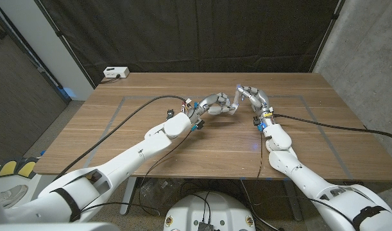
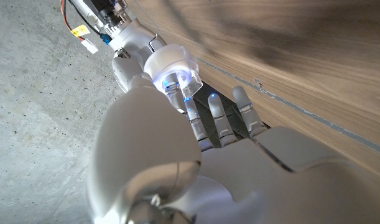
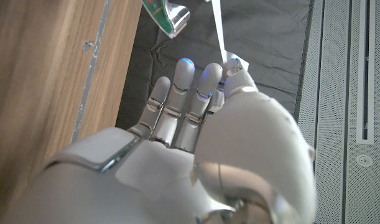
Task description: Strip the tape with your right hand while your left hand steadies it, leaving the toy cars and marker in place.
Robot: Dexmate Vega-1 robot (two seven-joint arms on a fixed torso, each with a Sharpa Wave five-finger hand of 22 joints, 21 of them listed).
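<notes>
While both hands met over the table [image 1: 119, 102]:
left hand [image 1: 216, 105]: held the tape roll [image 2: 171, 65]
right hand [image 1: 252, 96]: fingers [image 3: 233, 68] pinched tape strip [image 3: 218, 28]

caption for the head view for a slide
Both hands raised over the wooden table: left hand holds the tape roll, right hand pinches the strip.

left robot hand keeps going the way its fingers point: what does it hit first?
Probably the right robot hand: the left robot hand points at it across a small gap spanned by a tape strip. Depth is unclear.
</notes>
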